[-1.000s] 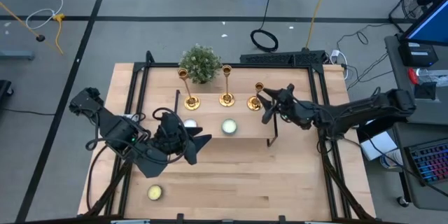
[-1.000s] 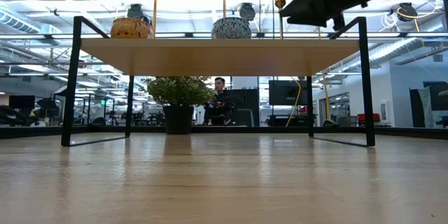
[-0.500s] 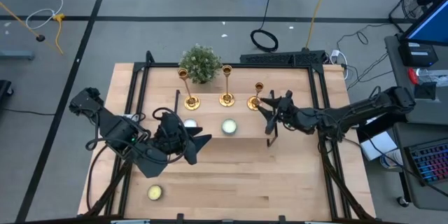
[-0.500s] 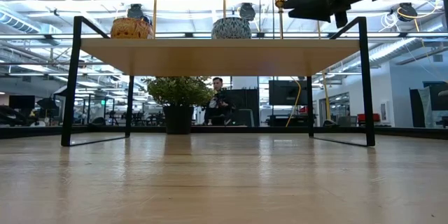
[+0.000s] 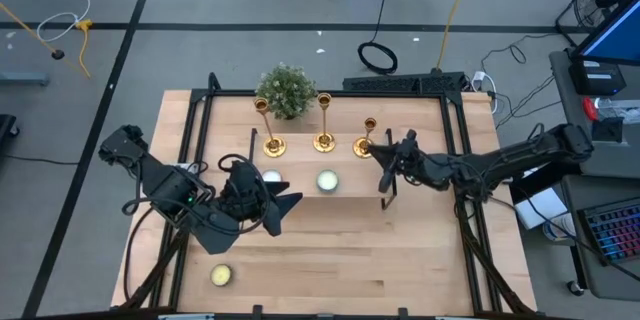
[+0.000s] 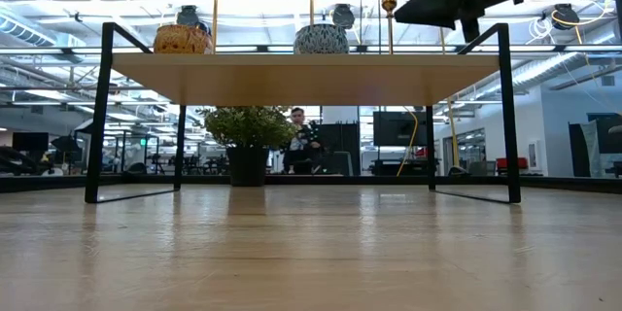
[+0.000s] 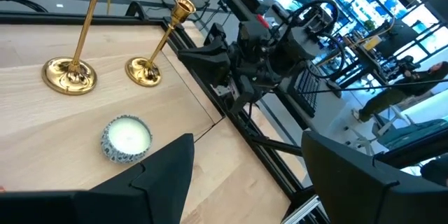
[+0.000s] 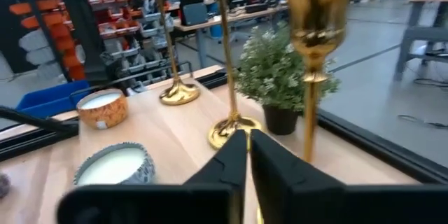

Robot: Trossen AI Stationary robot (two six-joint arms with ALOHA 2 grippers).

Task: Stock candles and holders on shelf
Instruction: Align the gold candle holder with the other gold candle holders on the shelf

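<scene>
Reaching right arm, fingers (image 8: 241, 155) together

R arm stretched in from the table's right side, right gripper (image 5: 380, 152) w/ fingers (image 8: 269, 157) pressed together, nothing between. L arm bent at table's left, left gripper (image 5: 287, 203) fingers (image 7: 164, 171) spread, empty.

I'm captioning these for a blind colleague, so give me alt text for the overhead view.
Seen from above, the shelf holds three gold holders and two candles, while a third candle lies on the table in front. The right gripper, fingers shut, sits beside the rightmost holder; the left gripper, open, hovers near the shelf's front.
</scene>
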